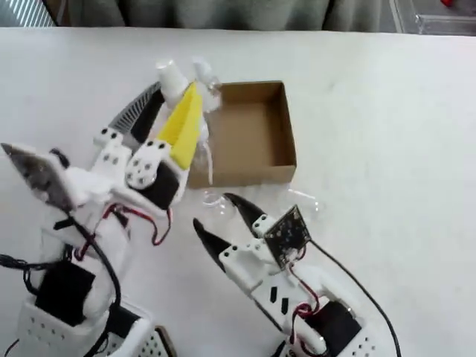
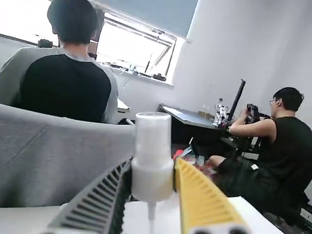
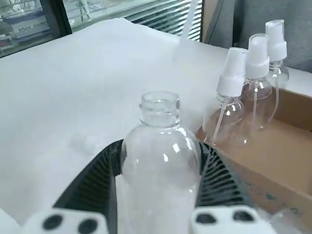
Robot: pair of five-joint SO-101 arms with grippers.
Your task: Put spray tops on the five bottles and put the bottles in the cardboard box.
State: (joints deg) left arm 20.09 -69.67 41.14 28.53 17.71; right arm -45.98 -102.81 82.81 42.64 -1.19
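The left pincer (image 2: 152,166) clamped a spray top (image 2: 152,146) at lower centre; the right pincer (image 3: 160,146) gripped the open bottle (image 3: 160,168) mid-frame. The top's dangling tube (image 2: 151,217) could miss the neck (image 3: 160,108), or the bottle slip.

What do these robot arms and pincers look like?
The left arm and right arm are white with black motors, red and black cables. The left gripper has one yellow finger and one grey; the right gripper has pointed black ribbed fingers and a bare circuit board.

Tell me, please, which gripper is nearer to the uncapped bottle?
Right. The right gripper is shut on the uncapped bottle; the left gripper holds a spray top apart, by the cardboard box.
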